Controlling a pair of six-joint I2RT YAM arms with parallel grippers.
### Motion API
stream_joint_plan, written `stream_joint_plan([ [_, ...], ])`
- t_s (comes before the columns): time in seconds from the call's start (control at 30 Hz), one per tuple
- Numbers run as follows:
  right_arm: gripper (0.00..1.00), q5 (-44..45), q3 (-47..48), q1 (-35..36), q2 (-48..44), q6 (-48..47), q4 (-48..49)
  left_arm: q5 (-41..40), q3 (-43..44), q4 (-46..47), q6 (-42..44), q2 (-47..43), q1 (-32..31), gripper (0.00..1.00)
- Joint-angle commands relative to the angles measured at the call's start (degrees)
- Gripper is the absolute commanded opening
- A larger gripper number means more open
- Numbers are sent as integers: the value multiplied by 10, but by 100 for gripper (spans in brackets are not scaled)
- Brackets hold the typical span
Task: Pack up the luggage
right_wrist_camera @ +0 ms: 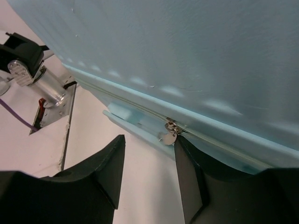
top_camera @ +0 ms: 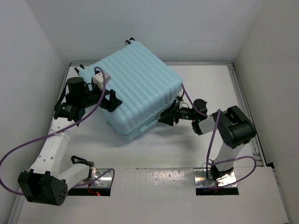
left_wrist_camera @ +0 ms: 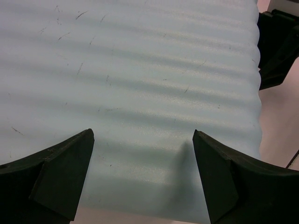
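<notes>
White walls point(top_camera: 140, 28) close in a white table point(top_camera: 154, 154) on three sides, and a large pale aqua-blue hard-shell suitcase point(top_camera: 138, 88) lies shut on it, ribbed side up and turned at an angle towards the far left corner. Two small black wheels point(top_camera: 129, 42) poke out at its far end. Thin purple cables point(top_camera: 28, 144) loop from both arms, one of them arching over the suitcase's left corner. Metal mounting plates point(top_camera: 212, 179) sit at the near edge under the arm bases.

The left arm runs up the left side of the table and bends in over the suitcase's left edge. The left gripper point(top_camera: 112, 100) points across the shell with its fingers wide apart. In the left wrist view the ribbed surface point(left_wrist_camera: 140, 84) fills the gap point(left_wrist_camera: 142, 140). Whether the fingertips touch the shell cannot be told.

The right arm folds back on itself and reaches left, low, to the suitcase's near right side. The right gripper point(top_camera: 169, 116) is spread too. In the right wrist view a small silver zipper pull point(right_wrist_camera: 169, 135) on the closed seam hangs in its gap point(right_wrist_camera: 149, 144), just beside one fingertip, not pinched.

The suitcase's interior is hidden. Its far side is cut off from both wrist cameras, and the dark shape at the left wrist view's top right is too cropped to name.
</notes>
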Motion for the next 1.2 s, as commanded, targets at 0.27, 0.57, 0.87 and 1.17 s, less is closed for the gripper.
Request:
stream_joint_plan([
  [0.27,41,13,46,38,40,6,126,2,13,14,-22,8,2,92],
  [0.57,47,164,44,28,38,34,76,-10,3,14,-27,8,2,92],
  [0.87,58,296,-35,35,-52,67,-5,-15,-14,25,-32,8,2,92],
  [1.17,51,337,-8,52,-24,55,-23,-25,-19,25,-37,-3,2,92],
])
